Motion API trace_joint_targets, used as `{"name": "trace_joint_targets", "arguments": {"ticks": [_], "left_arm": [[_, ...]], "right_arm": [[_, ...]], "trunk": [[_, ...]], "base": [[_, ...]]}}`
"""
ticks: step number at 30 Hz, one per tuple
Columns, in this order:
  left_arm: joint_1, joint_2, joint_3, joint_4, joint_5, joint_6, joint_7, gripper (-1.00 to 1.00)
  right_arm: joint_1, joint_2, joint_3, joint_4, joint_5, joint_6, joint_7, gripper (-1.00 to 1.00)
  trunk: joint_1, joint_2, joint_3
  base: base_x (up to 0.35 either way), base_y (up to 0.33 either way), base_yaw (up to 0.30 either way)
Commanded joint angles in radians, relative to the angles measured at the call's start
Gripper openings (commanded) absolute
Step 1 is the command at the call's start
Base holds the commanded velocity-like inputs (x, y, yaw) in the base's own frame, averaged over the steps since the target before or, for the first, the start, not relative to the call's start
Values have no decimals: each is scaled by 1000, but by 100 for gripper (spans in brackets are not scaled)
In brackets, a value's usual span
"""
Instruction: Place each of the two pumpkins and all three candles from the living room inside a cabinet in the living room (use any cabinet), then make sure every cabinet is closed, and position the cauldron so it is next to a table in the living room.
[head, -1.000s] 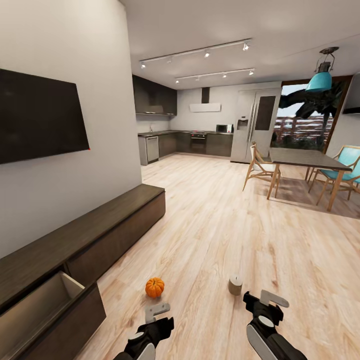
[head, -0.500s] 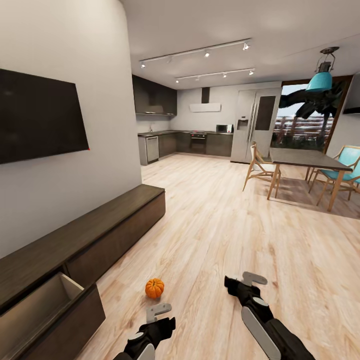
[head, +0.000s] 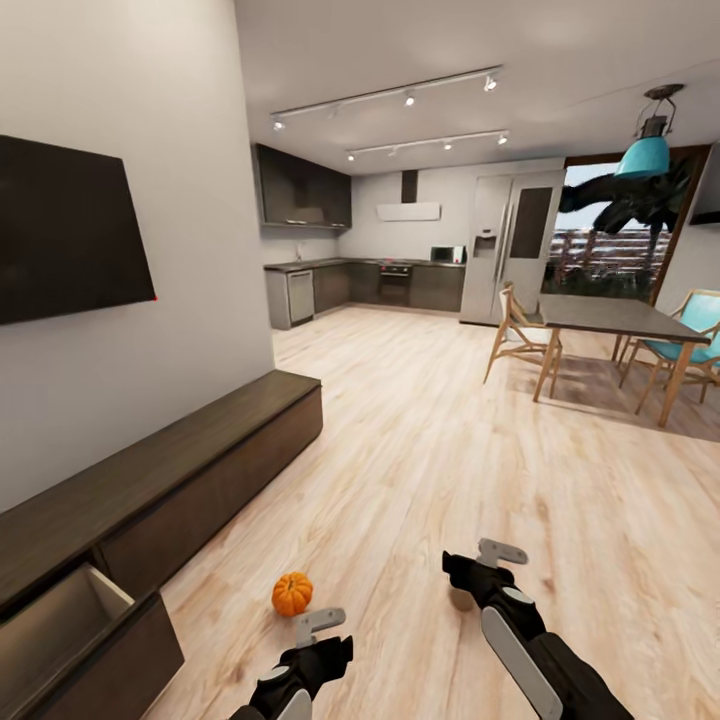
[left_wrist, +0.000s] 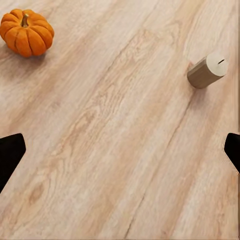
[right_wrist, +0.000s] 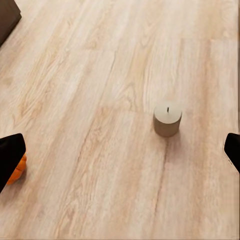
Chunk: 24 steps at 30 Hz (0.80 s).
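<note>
1. Two task items on the floor: a pumpkin (head: 292, 593) just ahead of the left gripper (head: 318, 626), a candle (right_wrist: 167, 120) ahead of the right gripper (head: 497, 553).
2. Both grippers empty, fingers spread wide apart.
3. Step in hand, as I judge it: approach to the candle.
4. Next: lower the right gripper around the upright candle, close, carry to the cabinet's open drawer (head: 60, 625) beyond the left gripper.

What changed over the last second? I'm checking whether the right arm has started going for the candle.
The right gripper swung inward and forward, over the candle, and now covers most of it in the head view; its jaws stand open, nothing grasped. The head camera turned slightly. The pumpkin, the candle, the left gripper and the cabinet's open drawer stayed put.
</note>
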<state>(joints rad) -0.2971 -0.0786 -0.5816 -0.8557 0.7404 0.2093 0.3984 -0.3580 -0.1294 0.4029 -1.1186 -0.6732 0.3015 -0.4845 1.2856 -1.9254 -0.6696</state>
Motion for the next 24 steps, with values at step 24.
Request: {"name": "trace_joint_targets", "arguments": {"ticks": [24], "left_arm": [[-1,0,-20,-2,7,1,9,100]], "right_arm": [[-1,2,4,48,-5,2,-11,100]], "trunk": [[0,-1,-41]], "base": [[57,-164,0]]}}
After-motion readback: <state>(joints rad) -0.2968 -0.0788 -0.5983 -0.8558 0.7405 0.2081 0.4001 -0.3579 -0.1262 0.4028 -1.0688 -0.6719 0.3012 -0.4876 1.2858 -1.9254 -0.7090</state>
